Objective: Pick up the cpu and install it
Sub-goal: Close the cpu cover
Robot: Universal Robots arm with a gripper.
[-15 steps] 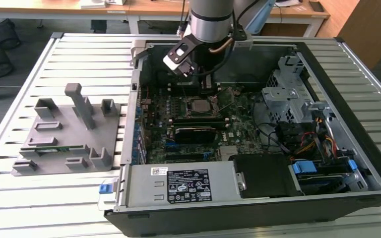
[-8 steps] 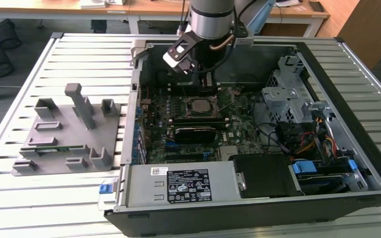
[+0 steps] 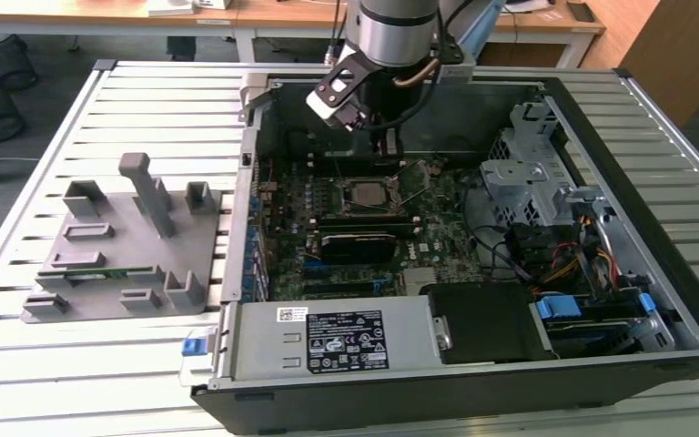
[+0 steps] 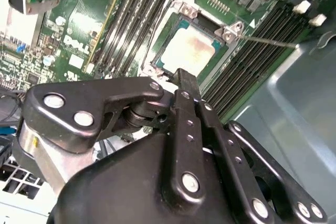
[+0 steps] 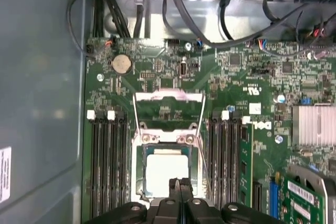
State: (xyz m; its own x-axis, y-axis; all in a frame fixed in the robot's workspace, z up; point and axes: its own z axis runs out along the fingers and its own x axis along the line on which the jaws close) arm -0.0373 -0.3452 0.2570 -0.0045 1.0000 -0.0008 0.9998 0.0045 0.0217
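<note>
Fixture: the grey fixture sits at the exterior view's left, beside the computer case.
CPU: I see the cpu lying in the socket, with the retention frame flipped open.
Gripper: on the gripper the 2 fingers are pressed together and empty, over the cpu's edge.

1. The arm reaches steeply down from above, its wrist upright, just beyond the cpu in the exterior view.
2. The gripper hangs over one edge of the cpu, fingers pressed together.
</note>
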